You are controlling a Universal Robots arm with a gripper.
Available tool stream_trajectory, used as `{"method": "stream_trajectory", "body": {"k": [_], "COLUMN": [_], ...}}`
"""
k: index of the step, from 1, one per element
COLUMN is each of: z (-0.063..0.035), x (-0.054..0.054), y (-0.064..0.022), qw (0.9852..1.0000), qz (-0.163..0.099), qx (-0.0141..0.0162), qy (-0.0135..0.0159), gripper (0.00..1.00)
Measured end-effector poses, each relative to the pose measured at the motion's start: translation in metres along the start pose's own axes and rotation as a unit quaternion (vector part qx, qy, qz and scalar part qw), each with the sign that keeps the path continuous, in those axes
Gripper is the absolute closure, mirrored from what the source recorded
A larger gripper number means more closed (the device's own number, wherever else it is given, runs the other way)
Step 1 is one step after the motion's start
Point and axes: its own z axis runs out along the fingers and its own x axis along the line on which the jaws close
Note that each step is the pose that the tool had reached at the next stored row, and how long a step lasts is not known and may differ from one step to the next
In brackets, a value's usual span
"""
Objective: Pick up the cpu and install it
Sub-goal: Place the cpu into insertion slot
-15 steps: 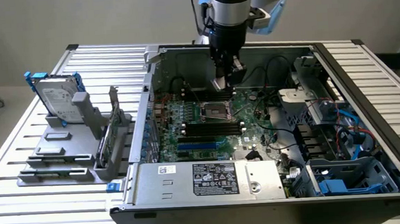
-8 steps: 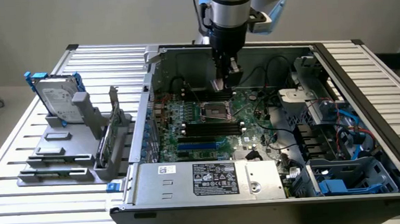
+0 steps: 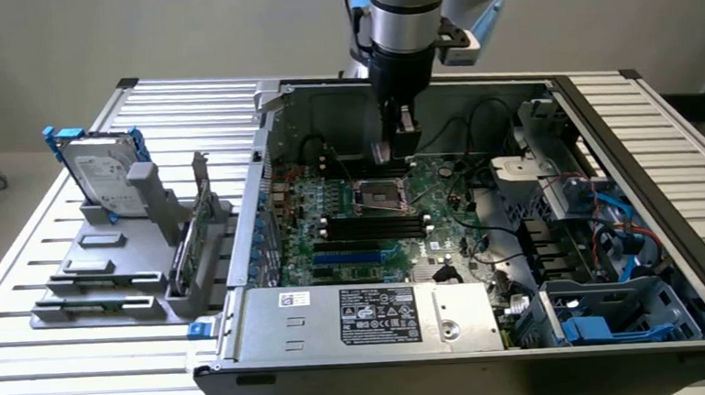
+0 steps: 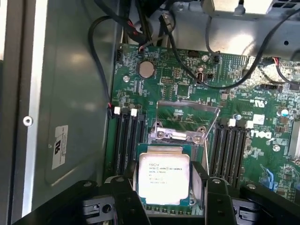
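The cpu, a flat square chip with a dull silver top and printed lettering, sits between my gripper's two black fingers, which press against its opposite edges. My gripper is shut on it and holds it above the green motherboard. Just beyond the chip lies the metal-framed socket, with memory slots on both sides. In the exterior view my gripper hangs inside the open computer case, a little behind the socket.
Black cables loop over the board near the case wall. A power supply fills the case's front. A hard drive in a blue bracket stands on a grey rack at the exterior view's left.
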Motion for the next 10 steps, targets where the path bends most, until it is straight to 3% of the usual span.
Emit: {"method": "stream_trajectory", "body": {"k": [5,10], "z": [0.0070,0.0154], "x": [0.001,0.001], "y": [-0.0020,-0.0121], "qw": [0.9997,0.9994], "qz": [0.025,0.033], "qx": [-0.0010,-0.0012], "qy": [-0.0054,-0.0109], "gripper": [0.45,0.45]}}
